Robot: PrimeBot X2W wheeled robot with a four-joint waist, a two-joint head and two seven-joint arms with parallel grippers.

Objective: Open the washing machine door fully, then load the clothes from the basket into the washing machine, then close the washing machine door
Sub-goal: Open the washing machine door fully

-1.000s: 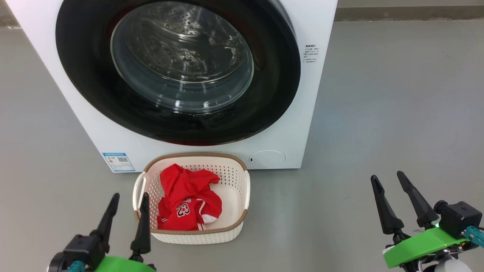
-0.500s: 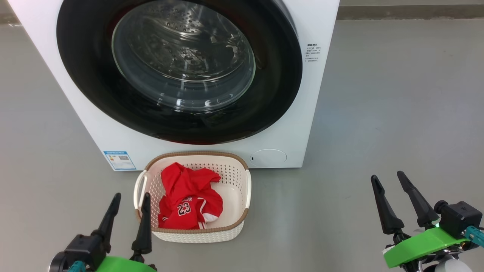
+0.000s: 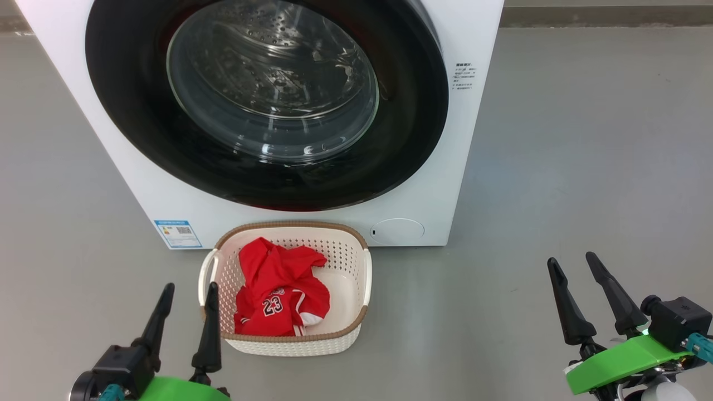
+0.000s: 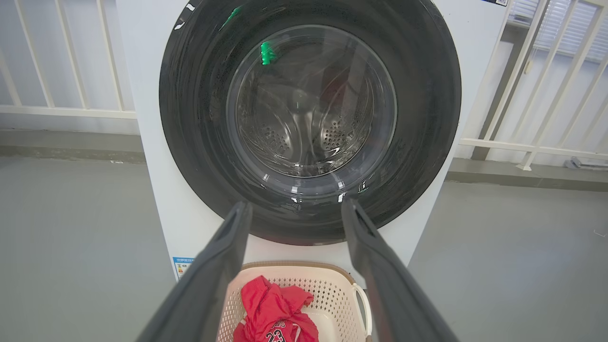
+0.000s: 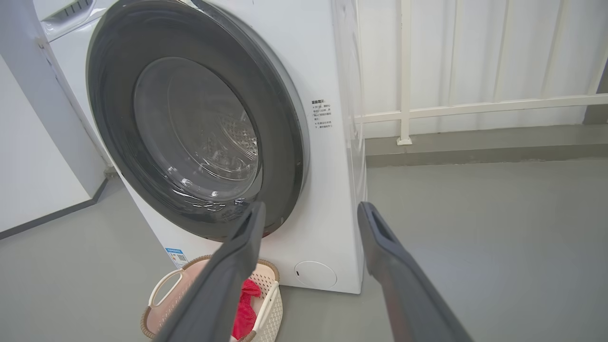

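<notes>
Inside basket, red jersey reads 23; washing machine blue label unreadable.

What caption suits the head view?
Clothes in basket below washing machine door; left end effector and right end effector open.

- You see a white washing machine with a blue label.
- On the washing machine door you have a glossy black ring around clear glass.
- Your basket is cream-white, dotted with holes, with a brown woven-look rim.
- The clothes are bright red with a white-edged black 23.
- The floor is plain grey.
- Your left gripper and right gripper have black fingers on green mounts.
</notes>
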